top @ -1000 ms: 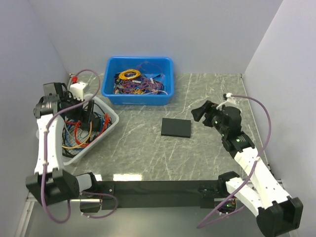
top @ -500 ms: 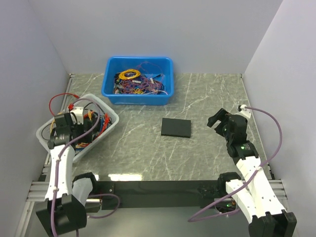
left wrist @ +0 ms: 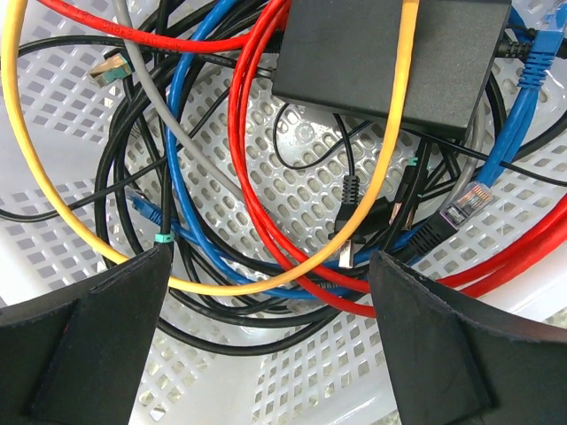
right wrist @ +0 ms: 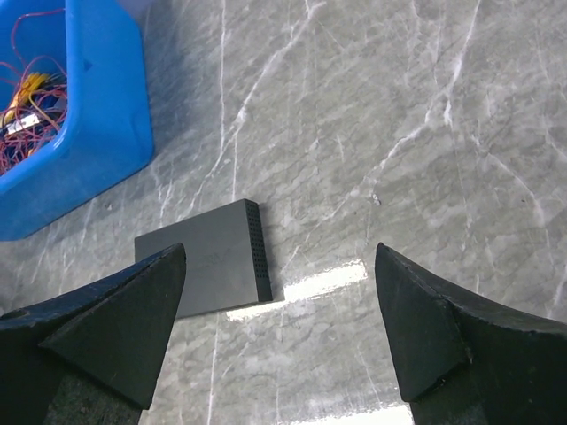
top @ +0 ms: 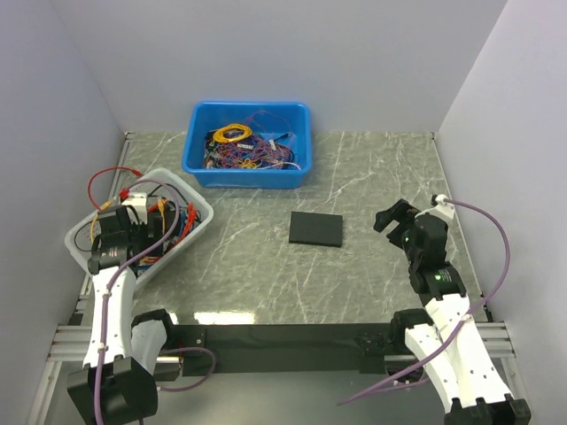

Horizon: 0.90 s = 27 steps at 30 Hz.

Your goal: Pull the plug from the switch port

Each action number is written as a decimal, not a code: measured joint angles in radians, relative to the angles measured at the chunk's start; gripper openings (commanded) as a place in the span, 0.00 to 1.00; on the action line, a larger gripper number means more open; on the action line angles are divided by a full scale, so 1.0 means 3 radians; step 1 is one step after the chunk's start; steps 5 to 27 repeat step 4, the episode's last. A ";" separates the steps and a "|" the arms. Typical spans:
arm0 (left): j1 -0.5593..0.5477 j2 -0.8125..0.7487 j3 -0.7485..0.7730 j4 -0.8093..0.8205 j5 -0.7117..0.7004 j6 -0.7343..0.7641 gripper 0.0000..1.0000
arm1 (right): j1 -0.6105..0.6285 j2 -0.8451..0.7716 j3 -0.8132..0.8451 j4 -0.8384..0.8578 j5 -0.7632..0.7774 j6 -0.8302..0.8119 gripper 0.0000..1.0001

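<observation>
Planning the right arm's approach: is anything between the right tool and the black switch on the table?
Nothing visible. Only bare table separates the open right tool from the switch; the blue bin stands farther back.

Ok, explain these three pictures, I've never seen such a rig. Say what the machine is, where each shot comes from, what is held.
It is a robot: a left arm and a right arm bolted at the near edge of a table, each ending in a two-finger pincer. The wide picture looks down from above; the other two come from cameras on the wrists. On the table lie a flat black switch, a blue bin of wires and a white basket of cables. The left pincer hangs open over the basket's cables, the right pincer open above the table near the switch. Neither holds anything.
</observation>
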State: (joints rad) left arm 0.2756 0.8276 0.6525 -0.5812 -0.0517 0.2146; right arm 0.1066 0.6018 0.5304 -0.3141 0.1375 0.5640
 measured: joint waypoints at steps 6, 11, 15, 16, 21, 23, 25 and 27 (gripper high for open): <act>0.0000 0.0004 0.0000 0.0004 0.0001 0.0001 0.99 | 0.0000 -0.0011 -0.0033 0.0075 -0.0066 0.0018 0.92; 0.0000 0.0004 0.0000 0.0004 0.0001 0.0001 0.99 | 0.0000 -0.0011 -0.0033 0.0075 -0.0066 0.0018 0.92; 0.0000 0.0004 0.0000 0.0004 0.0001 0.0001 0.99 | 0.0000 -0.0011 -0.0033 0.0075 -0.0066 0.0018 0.92; 0.0000 0.0004 0.0000 0.0004 0.0001 0.0001 0.99 | 0.0000 -0.0011 -0.0033 0.0075 -0.0066 0.0018 0.92; 0.0000 0.0004 0.0000 0.0004 0.0001 0.0001 0.99 | 0.0000 -0.0011 -0.0033 0.0075 -0.0066 0.0018 0.92; 0.0000 0.0004 0.0000 0.0004 0.0001 0.0001 0.99 | 0.0000 -0.0011 -0.0033 0.0075 -0.0066 0.0018 0.92; 0.0000 0.0004 0.0000 0.0004 0.0001 0.0001 0.99 | 0.0000 -0.0011 -0.0033 0.0075 -0.0066 0.0018 0.92; 0.0000 0.0004 0.0000 0.0004 0.0001 0.0001 0.99 | 0.0000 -0.0011 -0.0033 0.0075 -0.0066 0.0018 0.92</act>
